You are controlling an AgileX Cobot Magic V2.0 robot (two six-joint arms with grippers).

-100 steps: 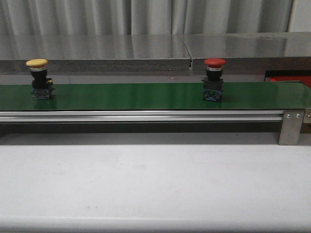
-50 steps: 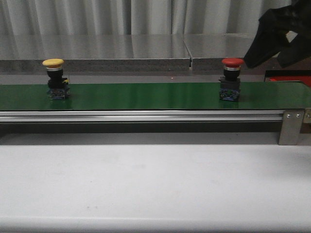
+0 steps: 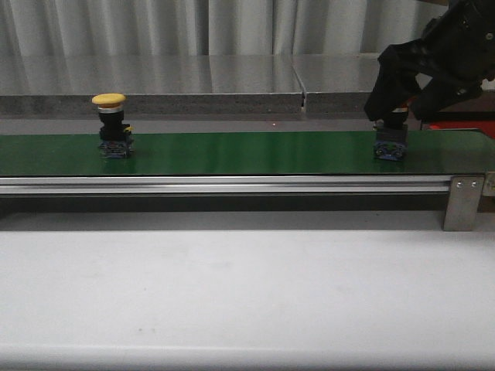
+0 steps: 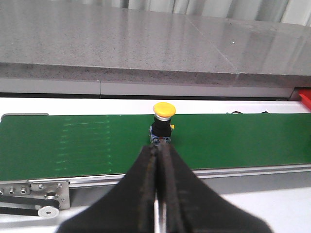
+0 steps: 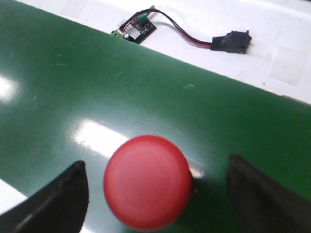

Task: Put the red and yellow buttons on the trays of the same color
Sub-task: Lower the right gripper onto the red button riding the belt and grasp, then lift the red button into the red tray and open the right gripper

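Observation:
A yellow button (image 3: 110,100) stands on the green conveyor belt (image 3: 247,151) at the left; it also shows in the left wrist view (image 4: 163,110). A red button stands on the belt at the right: the front view shows only its base (image 3: 390,144), its cap hidden by my right gripper (image 3: 404,97). In the right wrist view the red cap (image 5: 147,181) sits between my right gripper's (image 5: 155,189) open fingers, untouched. My left gripper (image 4: 158,150) is shut and empty, short of the yellow button and outside the front view. No trays show whole.
A grey ledge (image 3: 155,77) runs behind the belt. A metal rail and bracket (image 3: 464,202) edge its front. A red object (image 3: 462,126) sits at the far right. A small circuit board with a cable (image 5: 141,27) lies beyond the belt. A white table (image 3: 247,301) lies in front.
Both buttons have moved to the right along the belt. My right gripper has come down from the upper right over the red button, covering its cap.

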